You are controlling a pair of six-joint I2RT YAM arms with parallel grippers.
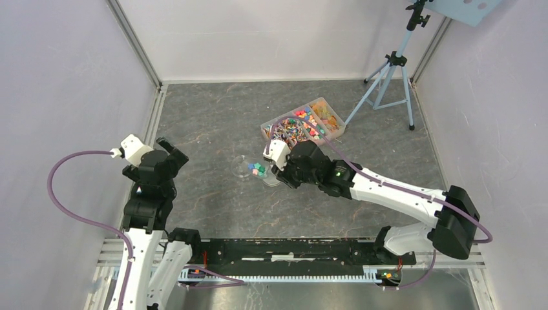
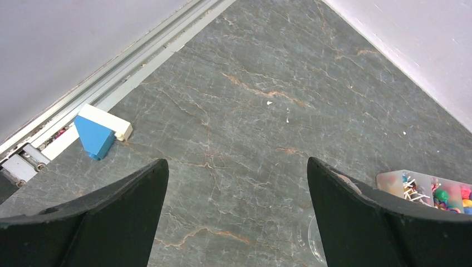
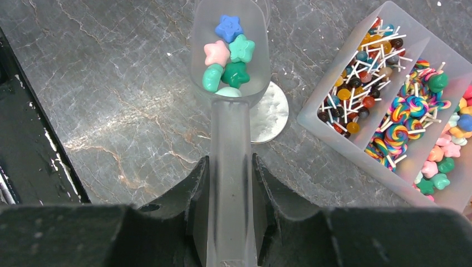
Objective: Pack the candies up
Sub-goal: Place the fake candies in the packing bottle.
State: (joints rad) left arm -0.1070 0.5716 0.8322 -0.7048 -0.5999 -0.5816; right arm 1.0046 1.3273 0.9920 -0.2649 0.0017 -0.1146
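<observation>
While a frosted, translucent plastic scoop (image 3: pixel 229 139) is clamped by its flat handle in the right gripper (image 3: pixel 228 167), blue, pink and green star-shaped candies (image 3: pixel 228 61) are heaped in its rounded bowl. A round grey metal lid (image 3: pixel 270 111) is partly hidden behind it on the veined table (image 3: pixel 111 83). A clear divided tray (image 3: pixel 311 119) of lollipops and more stars lies beside. The left gripper (image 2: pixel 236 183) is held wide open, well apart.

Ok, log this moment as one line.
right gripper: shut on scoop | scoop: holds star candies, partly over round metal lid | left gripper: open, empty | compartment tray: stocked
</observation>
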